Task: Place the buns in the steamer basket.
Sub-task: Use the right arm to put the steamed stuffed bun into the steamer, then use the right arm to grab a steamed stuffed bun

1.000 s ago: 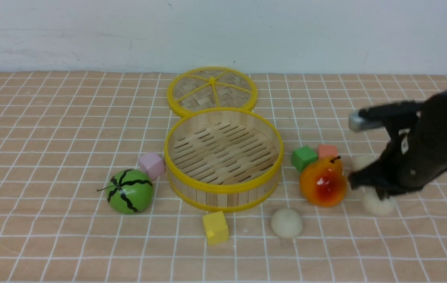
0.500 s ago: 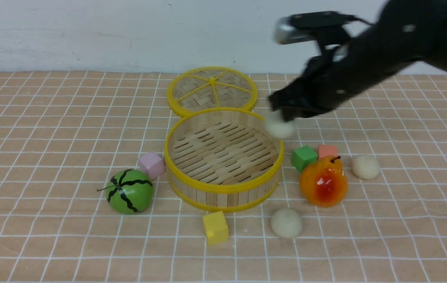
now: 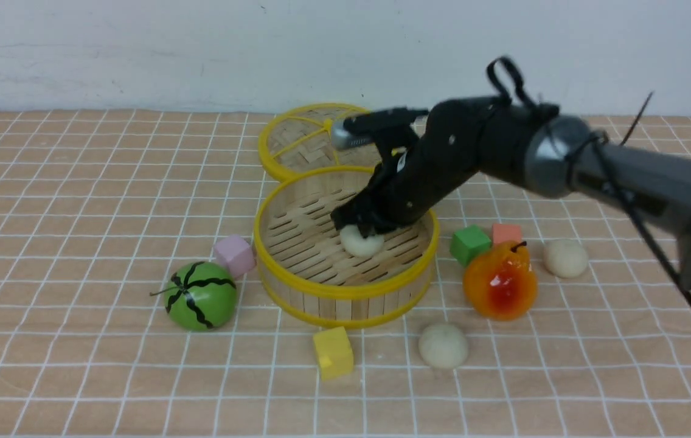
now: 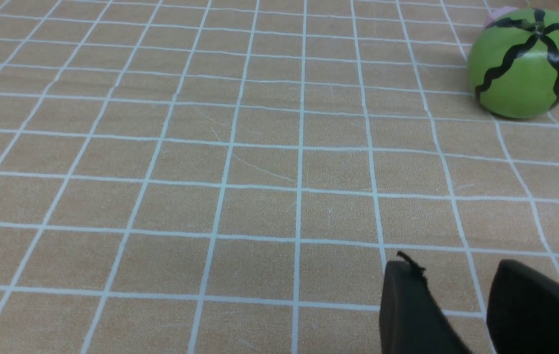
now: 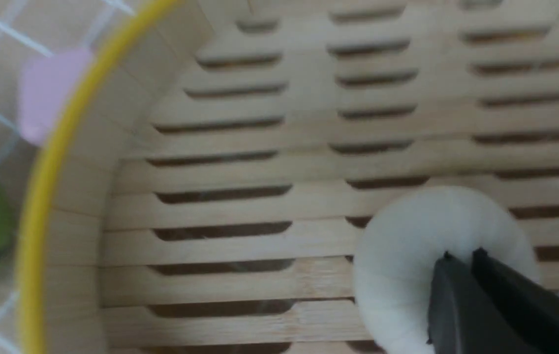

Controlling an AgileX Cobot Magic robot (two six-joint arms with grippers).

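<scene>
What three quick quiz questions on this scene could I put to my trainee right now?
1. True or false: the steamer basket is empty.
2. How many buns lie outside it?
3. Fill in: the block nearest the watermelon is ____.

Key:
1. False: one bun is inside.
2. Two buns.
3. Pink: the pink block.
</scene>
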